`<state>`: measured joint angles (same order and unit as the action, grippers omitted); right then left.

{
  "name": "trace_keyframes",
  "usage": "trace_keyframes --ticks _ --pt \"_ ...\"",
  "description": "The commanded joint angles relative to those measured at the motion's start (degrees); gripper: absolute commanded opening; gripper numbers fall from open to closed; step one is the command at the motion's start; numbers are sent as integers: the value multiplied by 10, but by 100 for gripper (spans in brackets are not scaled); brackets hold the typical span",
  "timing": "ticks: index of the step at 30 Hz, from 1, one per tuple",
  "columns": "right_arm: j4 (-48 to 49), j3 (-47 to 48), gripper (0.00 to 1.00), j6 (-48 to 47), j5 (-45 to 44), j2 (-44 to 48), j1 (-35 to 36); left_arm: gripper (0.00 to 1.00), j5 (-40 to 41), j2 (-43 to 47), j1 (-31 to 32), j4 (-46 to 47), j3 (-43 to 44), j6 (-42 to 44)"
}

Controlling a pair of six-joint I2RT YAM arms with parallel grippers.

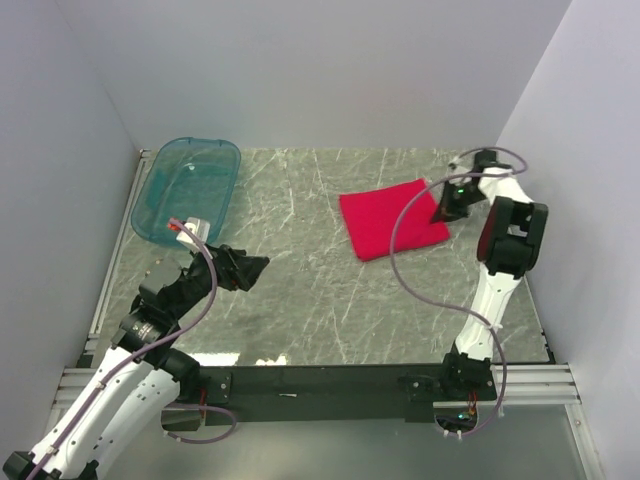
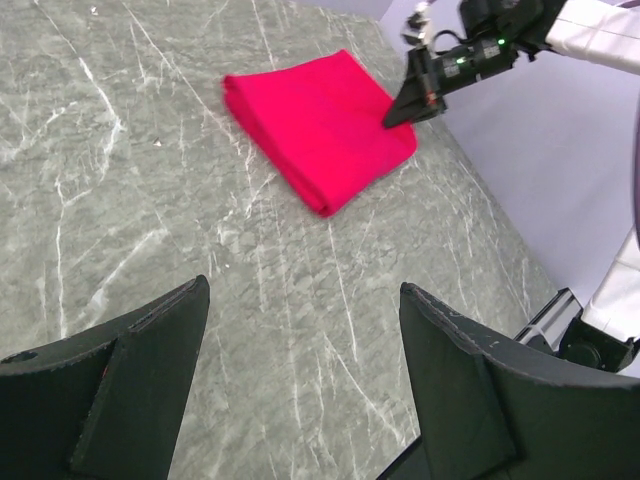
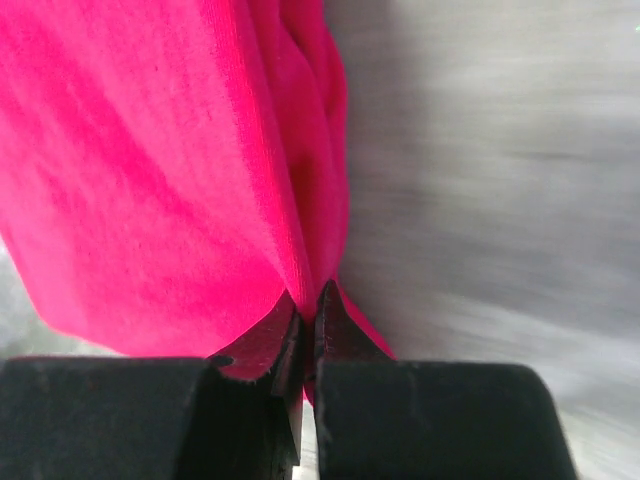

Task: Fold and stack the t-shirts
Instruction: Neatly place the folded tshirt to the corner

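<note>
The red t-shirt (image 1: 392, 218) lies folded into a small rectangle on the marble table, right of centre. It also shows in the left wrist view (image 2: 320, 125) and covers about the left half of the right wrist view (image 3: 150, 160). My right gripper (image 1: 442, 212) sits at the shirt's right edge, jaws shut on a fold of the red fabric (image 3: 310, 300). My left gripper (image 1: 255, 268) is open and empty, high over bare table at the left, well away from the shirt; its fingers (image 2: 470, 380) frame the marble.
A translucent teal plastic tub (image 1: 188, 190) stands at the back left of the table (image 1: 300, 300). White walls enclose the left, back and right sides. The right arm's cable loops over the table in front of the shirt.
</note>
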<state>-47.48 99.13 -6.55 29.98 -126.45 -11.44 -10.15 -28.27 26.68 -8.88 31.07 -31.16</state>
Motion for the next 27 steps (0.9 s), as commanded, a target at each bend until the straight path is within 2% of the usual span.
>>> trace_keyframes --ticks 1,6,8,10,11,15,19,23,27 --pt "-37 76 0 -42 -63 -16 -63 82 -10 -3 0 27 -12 -5" --pt "-86 217 0 -65 -156 -83 -105 82 -21 -26 0 55 -19 -12" --pt "-92 251 11 -70 -204 -106 -108 82 -23 -32 0 60 -17 -11" --pt "-83 273 34 -73 -237 -109 -108 82 -24 -36 0 62 -16 -9" --pt "-65 264 38 -78 -269 -102 -108 82 -26 -36 0 61 -16 -9" --pt "-17 209 48 -95 -298 -57 -102 82 -24 -38 0 55 -14 -3" --pt "9 146 52 -130 -326 -5 -83 82 -8 -42 0 37 -2 14" --pt "90 16 55 -164 -365 103 -56 83 26 -49 0 11 25 44" --pt "150 -67 64 -186 -402 192 -34 89 67 -55 0 -4 42 67"
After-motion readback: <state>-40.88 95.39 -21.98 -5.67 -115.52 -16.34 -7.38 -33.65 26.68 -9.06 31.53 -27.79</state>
